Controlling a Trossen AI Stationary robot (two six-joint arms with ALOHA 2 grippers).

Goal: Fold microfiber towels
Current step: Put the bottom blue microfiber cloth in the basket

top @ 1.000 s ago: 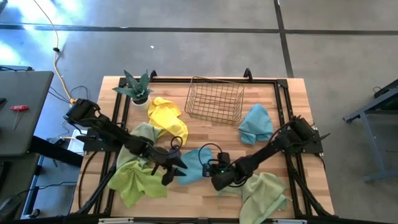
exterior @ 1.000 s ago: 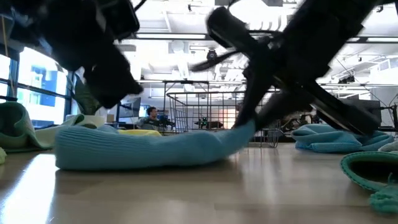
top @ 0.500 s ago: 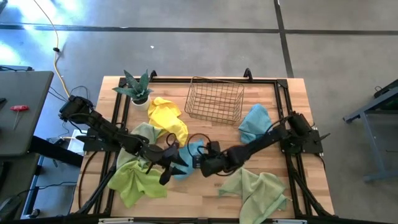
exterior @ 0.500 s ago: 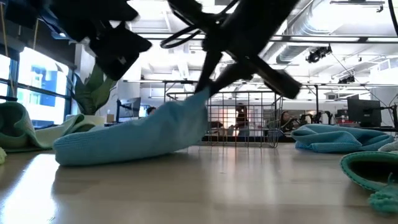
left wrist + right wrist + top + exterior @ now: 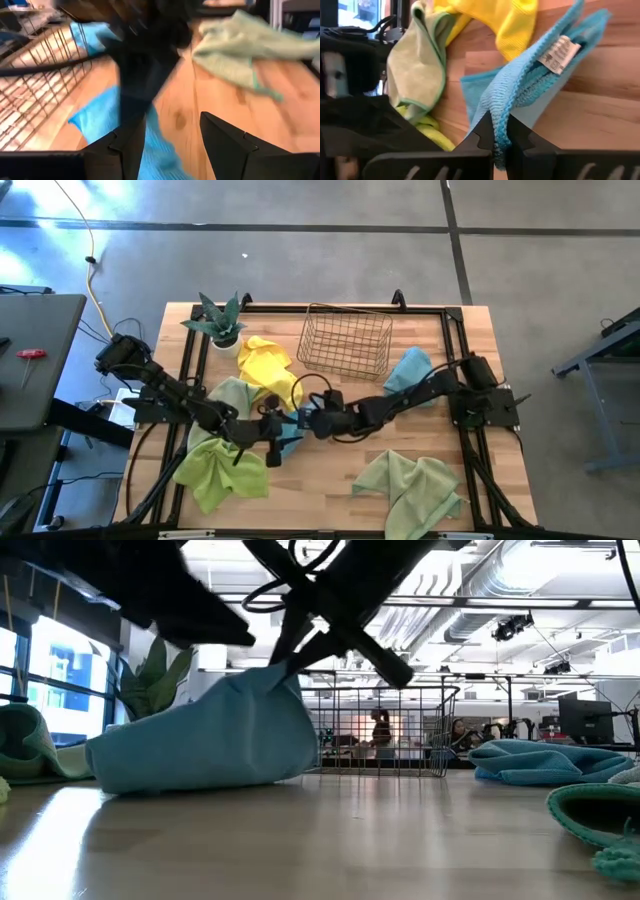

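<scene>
A light blue microfiber towel (image 5: 200, 745) lies left of the table's middle. Its right edge is raised, with my right gripper (image 5: 500, 125) shut on it, and its left end (image 5: 110, 772) rests on the table. My left gripper (image 5: 170, 120) is open just above the same towel's near left part (image 5: 272, 448) and touches nothing. A yellow towel (image 5: 268, 370), a sage one (image 5: 232, 392) and a lime green one (image 5: 215, 475) lie at the left. Another sage towel (image 5: 415, 485) and another light blue one (image 5: 410, 375) lie at the right. My right gripper pinches the light blue towel's raised edge (image 5: 501, 112) between its two fingers, several layers bunched together near the white tag (image 5: 560, 52). The fingers come slanting down from the table's right. The held edge is lifted clear and the towel slopes down to its left end on the table.
A wire basket (image 5: 345, 340) stands at the far middle and a potted plant (image 5: 220, 320) at the far left corner. A black frame (image 5: 455, 360) runs around the table top. There is bare wood in the near middle (image 5: 320, 490).
My right gripper, still shut on the towel's edge, has gone up and toward the table's left. The right part of the towel has lifted off the table and come over toward the left, while its left end has stayed down. My left gripper has rolled about its own line.
</scene>
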